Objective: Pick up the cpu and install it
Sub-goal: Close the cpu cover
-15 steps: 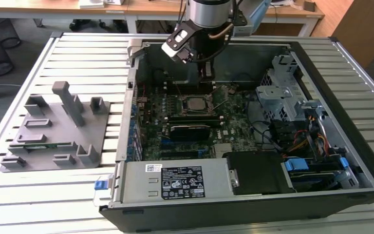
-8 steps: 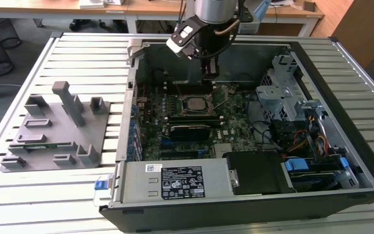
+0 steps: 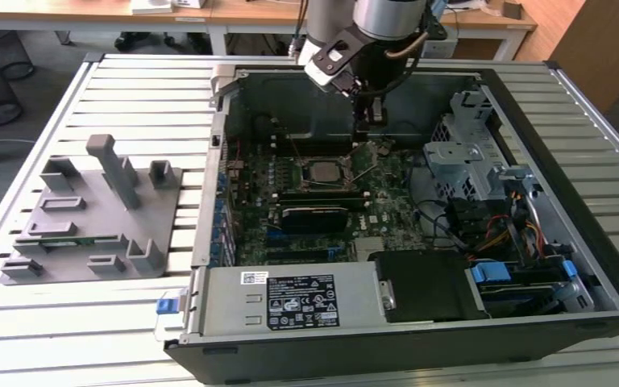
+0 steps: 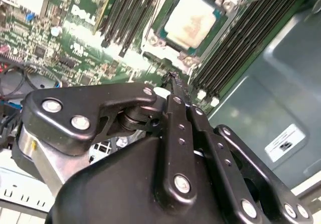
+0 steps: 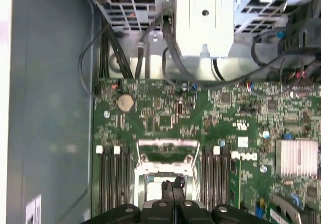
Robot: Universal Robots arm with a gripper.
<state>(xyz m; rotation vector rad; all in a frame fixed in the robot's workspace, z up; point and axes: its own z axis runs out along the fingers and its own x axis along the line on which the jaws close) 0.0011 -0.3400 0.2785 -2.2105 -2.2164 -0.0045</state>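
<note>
The pincer (image 4: 172,78) is closed, empty. In the exterior view, the cpu (image 3: 321,172) sits socketed at its seven o'clock.

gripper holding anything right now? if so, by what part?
Nothing is held. The gripper is shut and empty over the motherboard. The cpu lies in its socket, apart from the tips.

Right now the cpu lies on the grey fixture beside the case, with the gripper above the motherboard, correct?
No. The cpu sits in the motherboard socket, as the second wrist view shows; the gripper is above the motherboard.
</note>
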